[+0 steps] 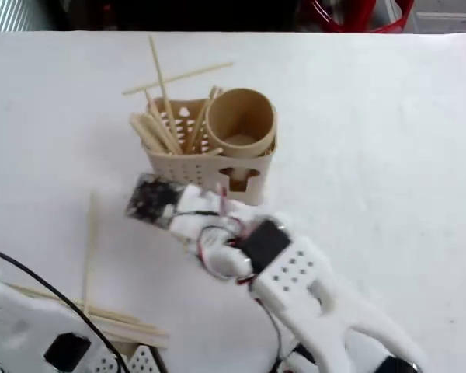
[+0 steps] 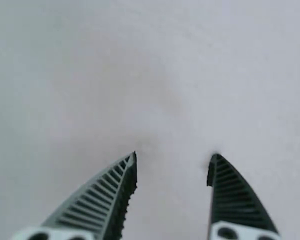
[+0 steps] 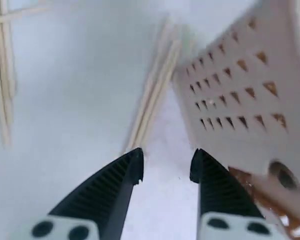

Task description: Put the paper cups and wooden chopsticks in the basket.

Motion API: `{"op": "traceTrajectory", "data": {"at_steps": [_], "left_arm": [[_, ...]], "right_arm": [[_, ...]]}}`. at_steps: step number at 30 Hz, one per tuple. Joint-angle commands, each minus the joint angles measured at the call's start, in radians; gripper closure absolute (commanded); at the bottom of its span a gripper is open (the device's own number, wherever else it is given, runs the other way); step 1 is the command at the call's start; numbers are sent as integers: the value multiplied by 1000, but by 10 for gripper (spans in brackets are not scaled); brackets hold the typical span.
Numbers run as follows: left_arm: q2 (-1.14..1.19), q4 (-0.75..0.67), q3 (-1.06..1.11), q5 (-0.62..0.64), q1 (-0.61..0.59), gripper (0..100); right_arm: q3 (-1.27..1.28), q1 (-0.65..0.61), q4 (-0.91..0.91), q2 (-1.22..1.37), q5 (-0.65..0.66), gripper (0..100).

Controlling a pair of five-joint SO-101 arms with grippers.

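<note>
Right gripper [image 3: 165,167], jaws apart and empty, hangs beside the perforated beige plastic basket [image 3: 240,100]. Thin wooden chopsticks [image 3: 152,92] ahead are probably light and stiff; pinch mid-length.

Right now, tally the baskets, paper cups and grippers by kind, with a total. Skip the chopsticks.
Basket: 1
Paper cup: 1, standing in the basket
Grippers: 2, the left gripper and the right gripper
Total: 4
</note>
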Motion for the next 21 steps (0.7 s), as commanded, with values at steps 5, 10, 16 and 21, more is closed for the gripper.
{"op": "traceTrajectory", "data": {"at_steps": [5, 10, 16, 21], "left_arm": [[108, 28, -2, 72, 39, 762], [137, -12, -29, 69, 35, 762], [137, -34, -35, 69, 16, 762], [133, -34, -37, 69, 16, 762]], "right_arm": [[-48, -25, -272, 292, -14, 836], [-91, -27, -228, 420, -6, 833], [-86, -18, -226, 536, -5, 782], [-84, -15, -205, 601, -5, 783]]}}
